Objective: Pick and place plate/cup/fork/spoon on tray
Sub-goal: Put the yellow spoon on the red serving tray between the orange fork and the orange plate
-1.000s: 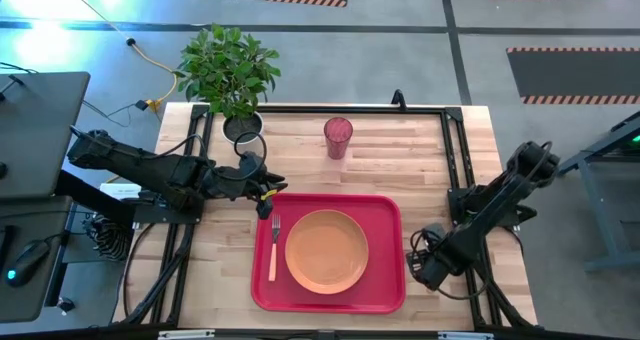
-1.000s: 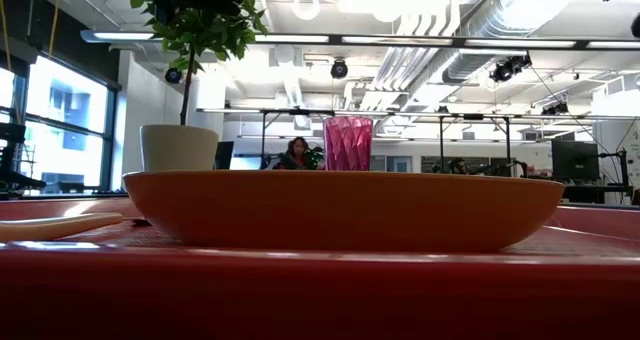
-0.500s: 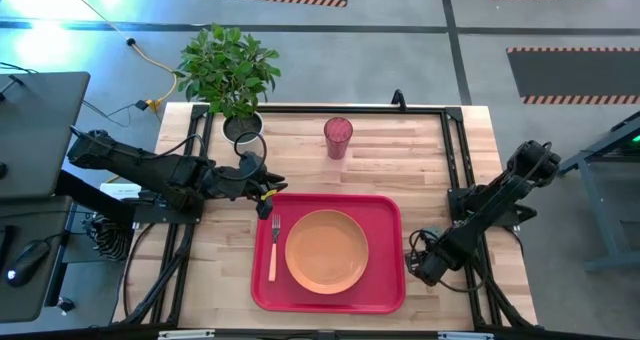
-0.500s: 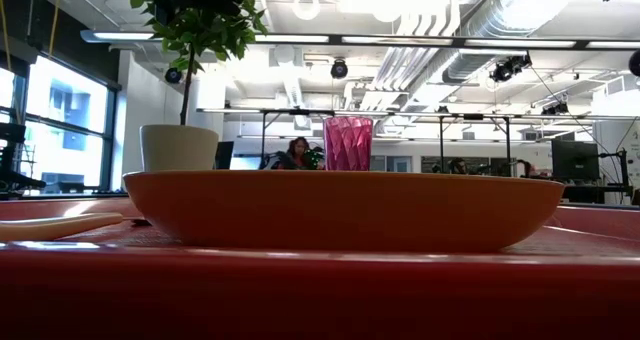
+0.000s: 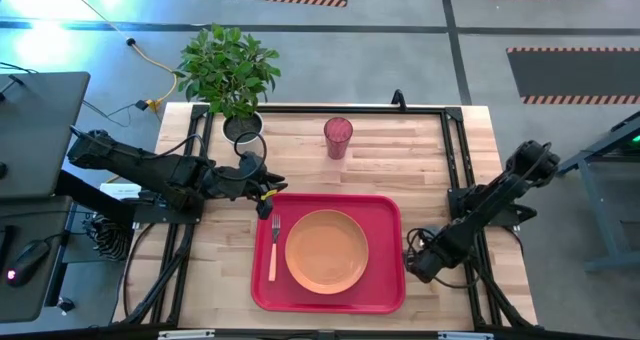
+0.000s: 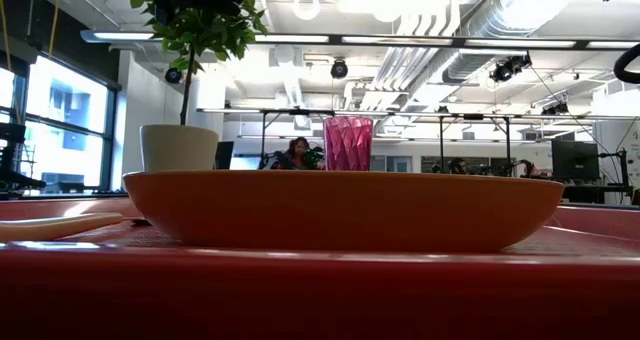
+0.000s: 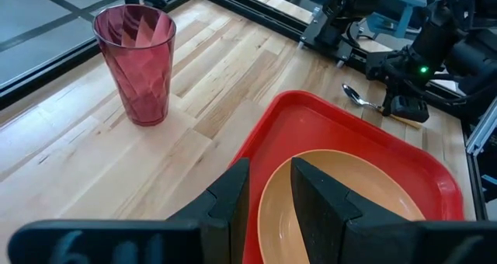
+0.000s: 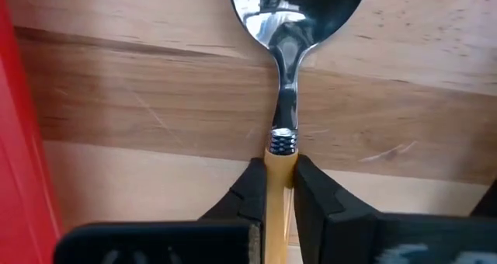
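Note:
The red tray point(image 5: 385, 212) lies at the table's near middle. On it sit the orange plate point(image 5: 326, 250) and, to the plate's left, the fork point(image 5: 273, 245). The pink cup point(image 5: 338, 137) stands upright on the wood at the far middle. The spoon point(image 8: 299, 8) lies on the wood just right of the tray, bowl up. My right gripper point(image 8: 280, 167) is down on the spoon, shut on its handle, and hides it in the high view. My left gripper point(image 5: 265, 195) hovers over the tray's far left corner, fingers a little apart and holding nothing. My right gripper pinches the spoon's orange handle point(image 8: 279, 161) between its two fingers, at the end where the handle meets the metal neck. The fingers come down from above, one on each side of the handle. The spoon lies flat on the table, its bowl reaching out beyond the fingertips.
A potted plant point(image 5: 230, 75) stands at the table's far left corner, behind my left arm. Black frame rails point(image 5: 455, 150) run along the table's edges. Bare wood lies between the cup and the tray's far rim.
My right gripper has come down a little, beside the tray's right rim. Tray, plate, fork and cup have stayed where they were.

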Action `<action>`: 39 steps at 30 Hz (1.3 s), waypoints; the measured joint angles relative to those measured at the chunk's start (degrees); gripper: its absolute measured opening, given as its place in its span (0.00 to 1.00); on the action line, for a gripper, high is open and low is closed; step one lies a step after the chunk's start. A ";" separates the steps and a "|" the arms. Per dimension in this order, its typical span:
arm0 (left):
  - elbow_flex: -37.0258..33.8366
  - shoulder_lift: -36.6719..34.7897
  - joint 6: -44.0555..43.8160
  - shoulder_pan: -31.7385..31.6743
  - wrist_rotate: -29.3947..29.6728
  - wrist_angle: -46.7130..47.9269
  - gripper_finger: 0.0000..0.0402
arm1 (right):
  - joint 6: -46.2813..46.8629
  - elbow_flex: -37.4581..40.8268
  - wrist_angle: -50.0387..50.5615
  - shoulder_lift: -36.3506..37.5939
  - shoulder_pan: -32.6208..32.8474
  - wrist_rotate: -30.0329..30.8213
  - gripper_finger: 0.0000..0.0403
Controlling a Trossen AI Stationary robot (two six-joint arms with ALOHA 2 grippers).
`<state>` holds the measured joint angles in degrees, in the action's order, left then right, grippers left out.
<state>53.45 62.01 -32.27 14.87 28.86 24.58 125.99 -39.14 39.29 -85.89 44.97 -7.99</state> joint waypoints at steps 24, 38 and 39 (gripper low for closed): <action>-0.02 0.01 -0.02 -0.02 0.00 2.03 0.22 | -1.51 -15.82 11.30 -0.19 -2.91 12.39 0.04; -0.02 -0.58 -0.48 0.16 -3.26 5.13 0.22 | -8.85 -27.96 13.62 -0.11 -9.26 28.47 0.05; -0.02 -0.58 -0.48 0.27 -3.28 5.57 0.22 | -9.94 -28.67 13.60 -0.11 -9.71 29.39 0.05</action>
<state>53.43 61.43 -32.75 15.14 25.58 30.15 116.06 -67.81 52.89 -86.00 35.26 21.40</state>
